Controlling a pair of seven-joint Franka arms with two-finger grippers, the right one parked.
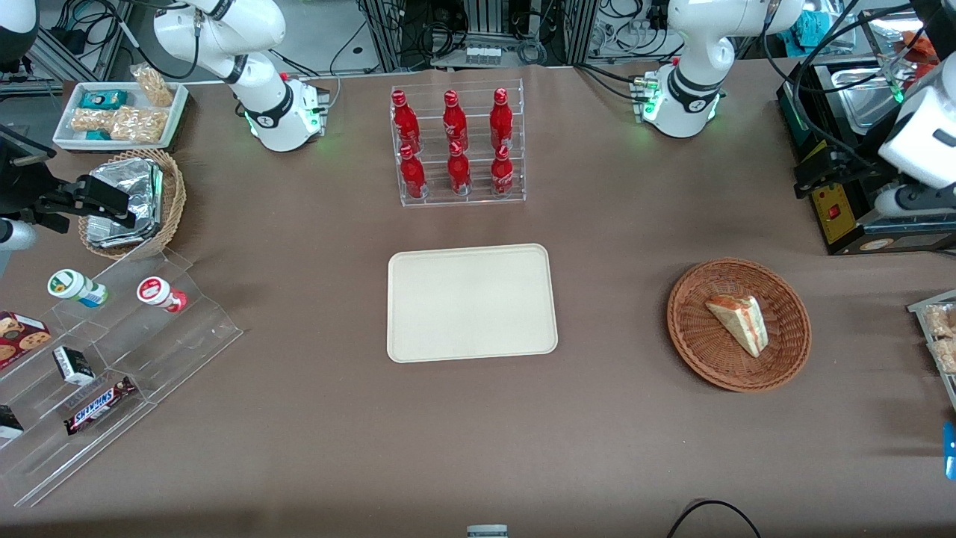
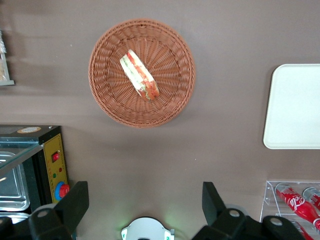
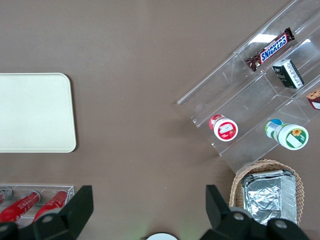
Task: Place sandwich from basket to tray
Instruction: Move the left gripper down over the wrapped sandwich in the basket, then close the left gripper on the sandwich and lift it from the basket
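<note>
Sandwich [image 1: 738, 323] lies in the basket [image 1: 702, 351], long axis diagonal across the weave. Empty tray [image 1: 472, 302] sits well apart toward the parked arm. End effector [image 2: 145, 205], fingers spread and empty, hangs high, farther from the front camera.

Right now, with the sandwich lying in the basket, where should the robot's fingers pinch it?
Probably from above, across the two long bread faces of the sandwich near its middle. It lies alone in the shallow basket, with room either side. The gripper is open, high above the table.
</note>
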